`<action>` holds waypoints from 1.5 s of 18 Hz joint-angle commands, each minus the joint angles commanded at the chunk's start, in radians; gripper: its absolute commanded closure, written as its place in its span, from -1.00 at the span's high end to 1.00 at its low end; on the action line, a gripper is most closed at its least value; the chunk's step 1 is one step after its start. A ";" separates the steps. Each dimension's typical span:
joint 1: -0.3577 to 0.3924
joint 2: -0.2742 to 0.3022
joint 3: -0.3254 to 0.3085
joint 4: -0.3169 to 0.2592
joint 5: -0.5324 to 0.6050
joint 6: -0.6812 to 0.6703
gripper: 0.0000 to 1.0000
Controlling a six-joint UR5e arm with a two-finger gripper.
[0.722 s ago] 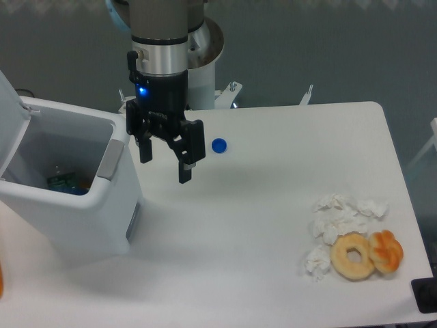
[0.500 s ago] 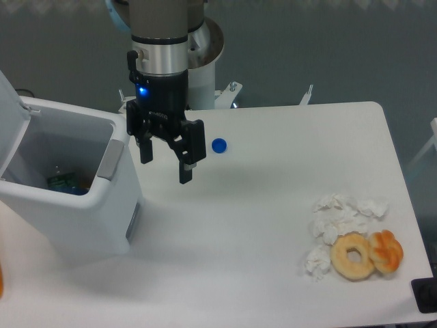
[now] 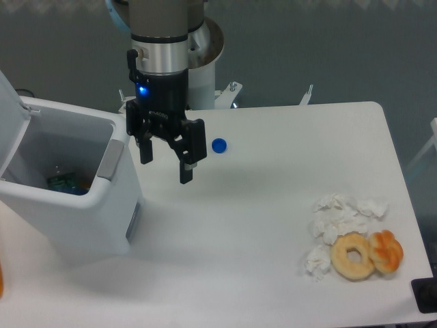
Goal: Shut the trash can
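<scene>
No change over the last moment: the hand [image 3: 166,161] hangs motionless, fingers spread and holding nothing, just right of the bin [image 3: 68,191] at the counter's [image 3: 273,225] left. Its lid [image 3: 10,119] stands raised, so closing hasn't begun.

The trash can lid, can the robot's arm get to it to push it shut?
Probably yes. The gripper, jaws open and empty, hangs just right of the trash can. The raised lid stands at its far left; only the open bin lies between.
</scene>
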 joint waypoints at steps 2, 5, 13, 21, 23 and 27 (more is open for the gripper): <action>0.000 0.003 0.000 0.000 0.000 -0.026 1.00; 0.003 0.008 0.008 0.002 -0.002 -0.135 1.00; 0.006 0.009 0.054 0.002 -0.005 -0.325 1.00; -0.032 0.046 0.055 0.002 -0.037 -0.636 1.00; -0.049 0.067 0.057 0.002 -0.073 -0.696 1.00; -0.054 0.116 0.060 0.002 -0.182 -0.739 1.00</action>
